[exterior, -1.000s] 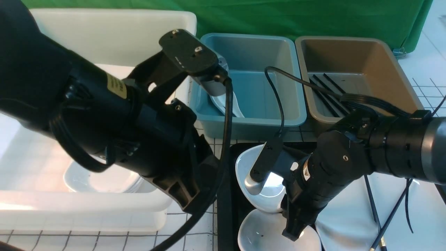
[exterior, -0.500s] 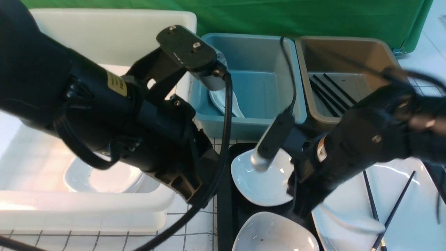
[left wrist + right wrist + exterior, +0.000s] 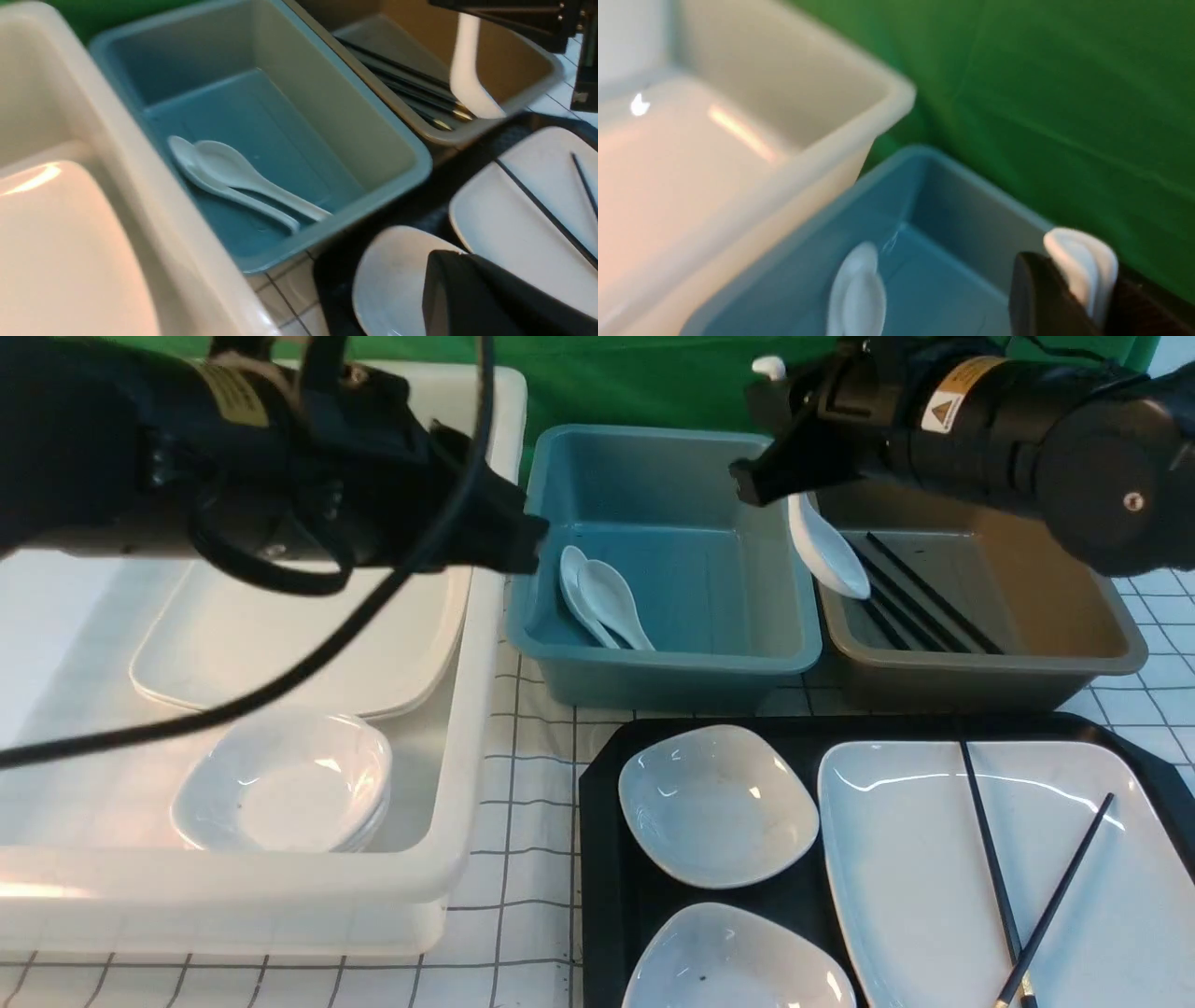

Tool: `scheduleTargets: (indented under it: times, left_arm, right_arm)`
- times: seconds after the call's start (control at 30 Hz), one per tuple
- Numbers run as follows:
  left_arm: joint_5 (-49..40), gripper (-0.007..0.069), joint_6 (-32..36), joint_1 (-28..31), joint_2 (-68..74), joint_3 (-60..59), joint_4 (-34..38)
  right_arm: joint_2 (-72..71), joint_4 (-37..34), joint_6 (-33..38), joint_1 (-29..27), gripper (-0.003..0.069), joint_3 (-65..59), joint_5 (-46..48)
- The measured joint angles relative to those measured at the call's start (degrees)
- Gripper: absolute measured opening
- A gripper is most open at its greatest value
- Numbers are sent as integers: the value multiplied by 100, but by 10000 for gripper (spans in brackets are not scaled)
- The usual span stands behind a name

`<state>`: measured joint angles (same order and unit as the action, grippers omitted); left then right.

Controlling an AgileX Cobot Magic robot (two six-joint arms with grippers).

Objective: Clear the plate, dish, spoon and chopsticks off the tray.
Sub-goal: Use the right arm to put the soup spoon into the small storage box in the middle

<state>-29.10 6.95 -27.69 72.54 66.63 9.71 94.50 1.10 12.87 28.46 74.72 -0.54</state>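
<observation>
My right gripper (image 3: 767,483) is shut on the handle of the white spoon (image 3: 827,558), which hangs bowl-down above the rims where the blue and brown tubs meet. In the right wrist view the handle end (image 3: 1087,261) sticks out between the fingers. The black tray (image 3: 605,859) holds two small white dishes (image 3: 714,803) (image 3: 738,961) and the large white plate (image 3: 915,859). Two black chopsticks (image 3: 991,868) lie crossed on the plate. My left gripper (image 3: 527,537) hovers shut and empty over the white tub's right rim, its dark fingers (image 3: 467,294) pressed together.
The blue tub (image 3: 667,663) holds two white spoons (image 3: 602,602). Several black chopsticks (image 3: 920,593) lie in the brown tub (image 3: 990,681). At the left, the big white tub (image 3: 439,887) holds flat plates (image 3: 299,635) and stacked small dishes (image 3: 280,779).
My right arm has risen from the tray with the spoon and swung back over the tubs. The left arm has pulled up and away to the left, uncovering the white tub.
</observation>
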Motion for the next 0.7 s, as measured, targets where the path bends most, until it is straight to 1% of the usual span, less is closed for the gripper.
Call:
scheduleTargets:
  times: [0.07,0.17,0.2,0.27,0.3,0.33,0.4,0.53,0.57,0.6,0.63,0.67,0.7]
  left_arm:
    - [23,-3,-14,169,46,0,-72]
    - [-52,-3,-14,250,89,0,-86]
    - [-54,-3,-14,247,89,0,-86]
    - [-105,-3,-20,254,96,0,-102]
    - [-104,-3,-20,258,96,0,-102]
    - [-111,-3,-20,264,96,0,-104]
    - [-129,-3,-27,271,96,0,-128]
    - [-168,-3,-34,271,96,0,-159]
    - [-174,-3,-34,271,96,0,-159]
    - [-173,-3,-34,271,96,0,-170]
    - [-221,-3,-34,271,96,0,-170]
    - [-233,-3,-34,271,96,0,-170]
    - [-346,-3,-34,271,96,0,-176]
  right_arm:
    - [355,0,-252,-69,105,113,-386]
    - [791,0,-575,-85,105,339,-738]
    - [792,0,-602,-85,104,355,-747]
    - [1134,0,-919,-89,107,587,-852]
    - [1159,0,-939,-89,107,587,-857]
    - [1317,0,-1028,-89,120,703,-871]
    - [1495,0,-1093,-91,172,834,-863]
    - [1623,0,-1133,-96,356,907,-664]
    - [1623,0,-1133,-96,356,907,-664]
    - [1577,0,-1141,-96,404,915,-392]
    - [1479,0,-1146,-96,426,915,90]
    - [1436,0,-1146,-96,430,915,266]
    - [1226,0,-1146,-96,431,915,866]
